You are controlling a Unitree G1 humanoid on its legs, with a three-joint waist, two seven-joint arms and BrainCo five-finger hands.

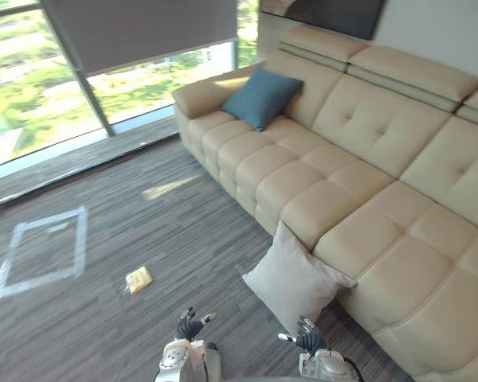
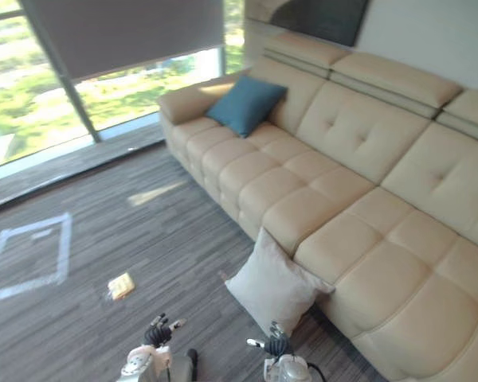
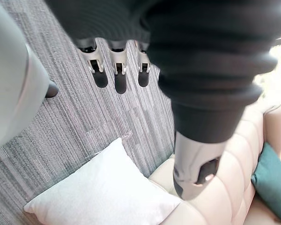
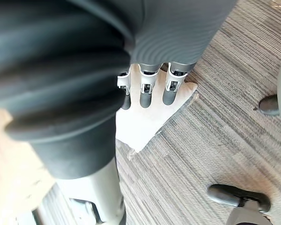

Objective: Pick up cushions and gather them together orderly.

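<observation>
A white cushion (image 1: 293, 278) stands on the carpet, leaning against the front of the beige sofa (image 1: 366, 191). A teal cushion (image 1: 260, 97) rests on the sofa's far end against the armrest and backrest. My left hand (image 1: 190, 326) hangs low in front of me, fingers relaxed and holding nothing. My right hand (image 1: 309, 338) is just below the white cushion's lower corner, apart from it, fingers straight and empty. The white cushion (image 3: 103, 192) and teal cushion (image 3: 271, 180) also appear in the left wrist view, and the white cushion (image 4: 145, 122) lies past my right fingers (image 4: 145, 91).
A small yellow object (image 1: 139, 278) lies on the grey striped carpet. A white taped square (image 1: 44, 251) marks the floor at left. Large windows (image 1: 56, 72) with a lowered blind run along the far side. Dark parts of my own body show against the carpet nearby.
</observation>
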